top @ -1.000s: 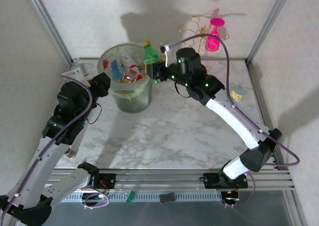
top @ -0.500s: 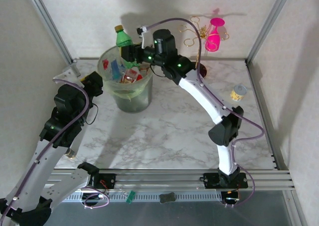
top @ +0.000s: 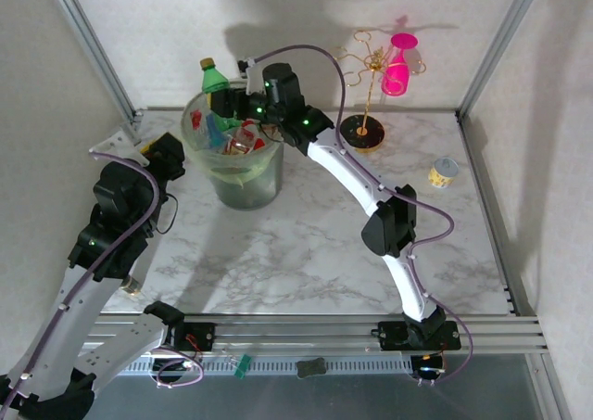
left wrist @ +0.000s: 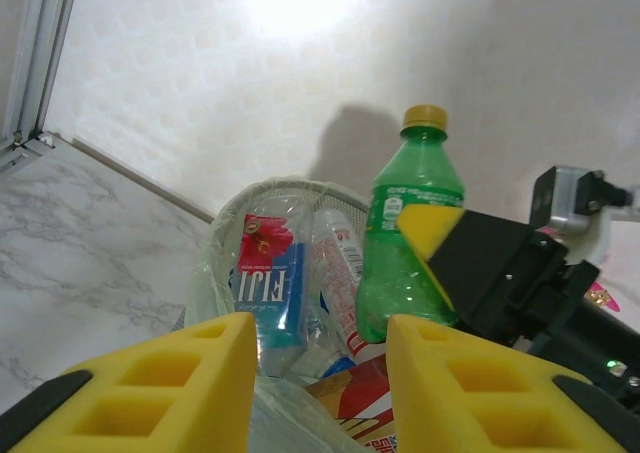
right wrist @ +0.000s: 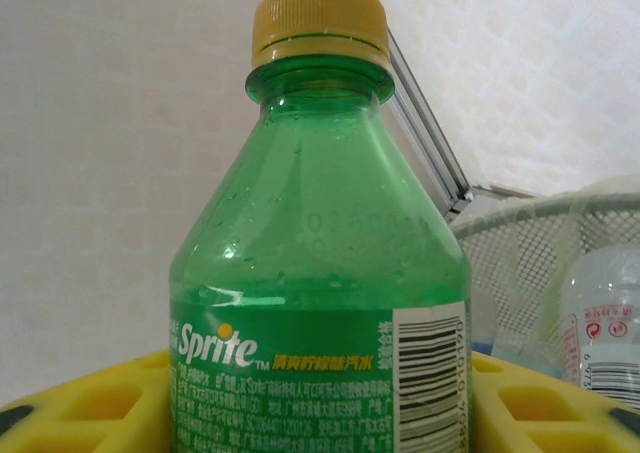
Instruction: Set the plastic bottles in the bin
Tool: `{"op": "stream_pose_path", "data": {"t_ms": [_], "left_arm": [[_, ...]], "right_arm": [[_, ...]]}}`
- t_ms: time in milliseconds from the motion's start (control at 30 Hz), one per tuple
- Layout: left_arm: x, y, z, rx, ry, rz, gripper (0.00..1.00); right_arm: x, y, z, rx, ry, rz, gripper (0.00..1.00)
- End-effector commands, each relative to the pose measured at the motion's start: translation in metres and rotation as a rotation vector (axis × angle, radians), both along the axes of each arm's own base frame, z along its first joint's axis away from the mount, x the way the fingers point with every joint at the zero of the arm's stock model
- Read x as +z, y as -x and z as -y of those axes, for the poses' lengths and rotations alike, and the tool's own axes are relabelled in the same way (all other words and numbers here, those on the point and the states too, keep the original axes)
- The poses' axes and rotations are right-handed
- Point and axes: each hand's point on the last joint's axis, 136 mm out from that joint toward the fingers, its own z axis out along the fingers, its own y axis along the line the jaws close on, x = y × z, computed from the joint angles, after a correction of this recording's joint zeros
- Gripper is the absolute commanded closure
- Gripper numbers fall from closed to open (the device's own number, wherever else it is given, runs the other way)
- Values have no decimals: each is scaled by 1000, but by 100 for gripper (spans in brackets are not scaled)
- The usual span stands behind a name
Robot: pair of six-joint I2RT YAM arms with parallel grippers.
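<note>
Top view: your right gripper [top: 225,105] is clamped on the green bottle [top: 214,84], which stands upright with its yellow cap uppermost; the bottle hangs over the far-left part of the bin [top: 243,186], above the rim and not resting on anything inside.

Right wrist view: the green bottle [right wrist: 320,273] sits squarely in the right gripper [right wrist: 320,413], a yellow pad pressed to each side of its label; the netted rim of the bin [right wrist: 530,253] lies low to the right, behind the bottle.

Left wrist view: your left gripper [left wrist: 318,393] has its pads a little apart with nothing between them; it looks across the bin [left wrist: 290,185] from just beside its near-left wall; the green bottle [left wrist: 410,233] is beyond, well clear of these pads; a blue-labelled bottle [left wrist: 270,283] already lies among the others inside.

Top view again: the left gripper [top: 167,151] is just left of the bin, above the table [top: 306,244].
</note>
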Motion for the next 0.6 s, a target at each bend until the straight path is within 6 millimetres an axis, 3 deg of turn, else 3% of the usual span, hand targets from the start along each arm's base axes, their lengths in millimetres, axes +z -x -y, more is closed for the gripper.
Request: {"op": "stream_pose_path", "data": {"t_ms": [0,233,400,567], "left_arm": [[0,4,-3,11,1,6,60],[4,4,-7,33,-17,12,61],[10,2,-11,62,-41,14,56],[19,-9,-8,73,-45,19,53]], "right_arm": [[20,3,-5,27,-61,36,44],[1,3,-2,-5,-17,4,38],[12,12,7,-4,-2,49,30],[18,13,15,-17,18,69,28]]}}
